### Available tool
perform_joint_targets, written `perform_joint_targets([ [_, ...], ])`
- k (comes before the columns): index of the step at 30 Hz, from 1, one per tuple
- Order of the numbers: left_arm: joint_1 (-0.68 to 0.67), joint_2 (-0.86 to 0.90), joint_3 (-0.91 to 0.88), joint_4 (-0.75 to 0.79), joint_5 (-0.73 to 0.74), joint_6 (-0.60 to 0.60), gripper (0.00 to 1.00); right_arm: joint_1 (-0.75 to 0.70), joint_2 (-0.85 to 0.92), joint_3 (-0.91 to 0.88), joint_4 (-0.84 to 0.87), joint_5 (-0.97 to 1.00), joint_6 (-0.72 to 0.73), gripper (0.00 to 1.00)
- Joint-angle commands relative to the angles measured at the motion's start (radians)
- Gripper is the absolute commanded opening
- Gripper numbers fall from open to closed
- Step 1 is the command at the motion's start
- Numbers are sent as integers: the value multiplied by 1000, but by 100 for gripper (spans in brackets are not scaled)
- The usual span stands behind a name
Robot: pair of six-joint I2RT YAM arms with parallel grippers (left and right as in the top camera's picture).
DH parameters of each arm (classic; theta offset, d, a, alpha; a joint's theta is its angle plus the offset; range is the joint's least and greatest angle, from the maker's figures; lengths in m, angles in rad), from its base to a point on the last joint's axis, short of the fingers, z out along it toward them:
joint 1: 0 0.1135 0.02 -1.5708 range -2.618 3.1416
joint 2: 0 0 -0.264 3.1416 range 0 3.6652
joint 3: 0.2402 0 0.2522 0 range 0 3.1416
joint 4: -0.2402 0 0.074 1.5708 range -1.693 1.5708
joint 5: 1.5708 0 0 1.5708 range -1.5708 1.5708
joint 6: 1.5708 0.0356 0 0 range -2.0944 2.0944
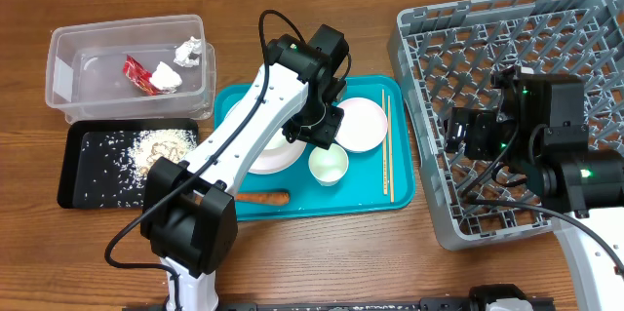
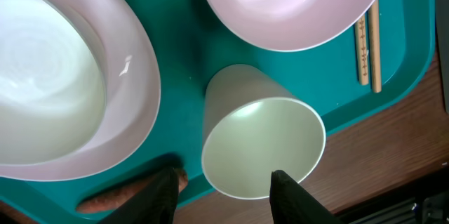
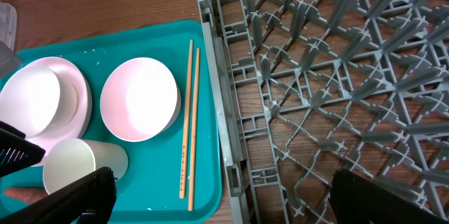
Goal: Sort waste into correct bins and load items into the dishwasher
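Left wrist: left gripper (image 2: pixel 223 183) jaws spread, pinching nothing. Small white cup (image 2: pixel 252 122) stands on the teal tray (image 2: pixel 189 62), its rim between the jaws, glossy, tapered and empty. Straddle one wall squarely; it looks tippy. Right gripper (image 3: pixel 221 182) jaws wide, empty, above the dish rack (image 3: pixel 337 76).

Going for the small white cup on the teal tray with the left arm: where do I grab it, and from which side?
Come straight down with the left gripper and pinch the cup by its rim wall, one finger inside, one outside. It stands mouth up; its side toward the tray edge is free, while the bowl and plate crowd the others.
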State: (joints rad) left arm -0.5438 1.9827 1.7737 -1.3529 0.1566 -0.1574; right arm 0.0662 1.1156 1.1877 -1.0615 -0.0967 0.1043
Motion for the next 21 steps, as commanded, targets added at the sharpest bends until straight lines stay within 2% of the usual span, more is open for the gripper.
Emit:
perform_joint_targets([
  [1,-1,-8,-28,16,-11,3,45,0,-6,24,5,6,-1,100],
  [9,-1,-8,-195,112,-5,-4,45,0,-6,24,6,6,-1,100],
  [11,-1,-8,-236,152,17,-3,33,0,-6,24,6,6,-1,100],
  [12,-1,-8,-238,158,25,-3,21,0,-6,24,6,6,-1,100],
  [14,0,-8,-237,174,36,-3,6,0,-6,24,6,6,-1,100],
  [21,66,-9,-138,118,96,23,4,0,-6,24,13,27,0,100],
])
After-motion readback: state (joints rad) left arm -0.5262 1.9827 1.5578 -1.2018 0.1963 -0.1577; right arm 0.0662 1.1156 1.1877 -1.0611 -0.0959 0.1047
